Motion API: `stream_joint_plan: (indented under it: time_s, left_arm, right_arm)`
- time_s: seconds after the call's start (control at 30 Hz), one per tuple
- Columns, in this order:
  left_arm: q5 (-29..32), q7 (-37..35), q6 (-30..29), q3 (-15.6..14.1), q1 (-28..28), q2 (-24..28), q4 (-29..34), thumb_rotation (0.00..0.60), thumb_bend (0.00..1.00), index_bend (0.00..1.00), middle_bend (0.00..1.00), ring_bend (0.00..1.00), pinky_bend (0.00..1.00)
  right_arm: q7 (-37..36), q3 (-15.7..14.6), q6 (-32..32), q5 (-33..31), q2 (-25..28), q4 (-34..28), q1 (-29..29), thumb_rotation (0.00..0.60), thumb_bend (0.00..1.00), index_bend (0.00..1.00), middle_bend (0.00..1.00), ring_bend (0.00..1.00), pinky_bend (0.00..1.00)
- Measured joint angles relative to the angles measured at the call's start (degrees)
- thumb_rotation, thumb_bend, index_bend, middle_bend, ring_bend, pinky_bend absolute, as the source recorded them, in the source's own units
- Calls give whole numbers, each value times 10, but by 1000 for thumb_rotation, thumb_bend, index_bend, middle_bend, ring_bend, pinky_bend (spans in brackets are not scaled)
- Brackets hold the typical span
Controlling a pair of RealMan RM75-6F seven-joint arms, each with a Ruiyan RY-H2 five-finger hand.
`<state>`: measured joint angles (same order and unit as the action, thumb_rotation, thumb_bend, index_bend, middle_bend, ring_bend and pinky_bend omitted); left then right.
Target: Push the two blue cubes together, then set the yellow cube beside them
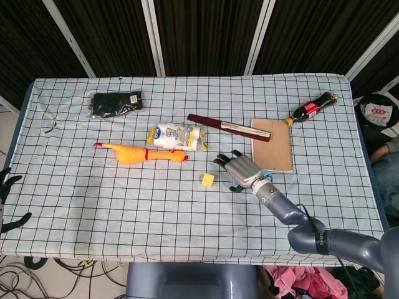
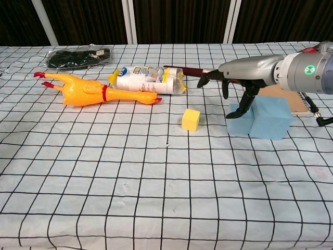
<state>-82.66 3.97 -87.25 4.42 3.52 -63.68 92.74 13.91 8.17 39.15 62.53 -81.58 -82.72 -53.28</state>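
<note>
- My right hand (image 2: pixel 234 86), fingers spread and holding nothing, hovers over the pale blue foam cubes (image 2: pixel 260 117), side by side right of centre.
- The small yellow foam cube (image 2: pixel 191 120) sits just left; probably light and squashy, best pinched on opposite faces.

Right hand (image 1: pixel 240 170) w/ fingers spread, palm down, over a blue block (image 1: pixel 237 184), only slivers of which show under it. Yellow cube (image 1: pixel 208 180) just left of hand, apart from it. Rubber chicken (image 1: pixel 140 154) and plastic pouch (image 1: pixel 176 136) further left; notebook (image 1: pixel 272 144), dark stick (image 1: pixel 229 126), cola bottle (image 1: pixel 313 108) behind. Black gloves (image 1: pixel 115 103) far left corner. Left hand (image 1: pixel 7 182) at table (image 1: pixel 112 205) edge, barely visible.
</note>
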Motion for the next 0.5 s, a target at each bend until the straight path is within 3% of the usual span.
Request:
stream_joint_plan:
  time_s: [0.33,0.5]
  left_arm:
    - [-5,-7,0,-2,0,2,-1,600,42,210,71,0,0]
    - [-7,-10,0,-3,0,3,-1,600,43,210,71,0,0]
  right_arm:
    - [72,11,7,-134,-1,-49,-35,600,190,118,62,337,92]
    - [125,13,38,-228,-29,-67,-68,600,188,118,62,337,91]
